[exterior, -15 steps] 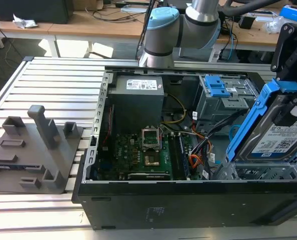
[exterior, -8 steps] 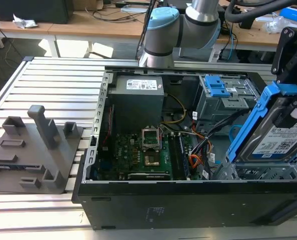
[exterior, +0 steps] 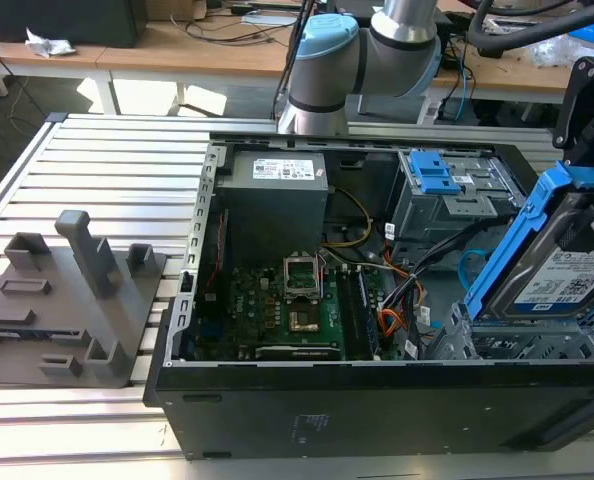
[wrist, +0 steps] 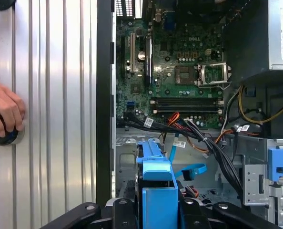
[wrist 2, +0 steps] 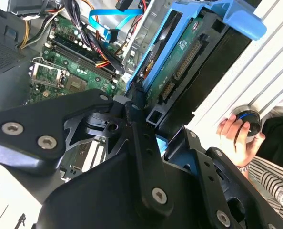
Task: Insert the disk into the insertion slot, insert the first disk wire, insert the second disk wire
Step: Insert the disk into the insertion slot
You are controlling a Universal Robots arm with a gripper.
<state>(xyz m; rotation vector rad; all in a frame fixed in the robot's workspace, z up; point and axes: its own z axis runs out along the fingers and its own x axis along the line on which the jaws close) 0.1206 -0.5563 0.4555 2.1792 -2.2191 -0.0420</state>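
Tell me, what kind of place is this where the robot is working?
Probably a robotics lab or workshop. A robot arm holds the disk at an open computer case on a ribbed metal table, and wooden desks strewn with cables run along the back.

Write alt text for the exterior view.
The gripper holds the disk, tilted in its blue carrier, over the insertion slot at the exterior view's right of an open computer case. A motherboard lies exposed inside; a grey fixture sits on the slatted table.

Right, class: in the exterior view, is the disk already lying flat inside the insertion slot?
No, the disk tilts steeply upward, most of it sticking out above the insertion slot.
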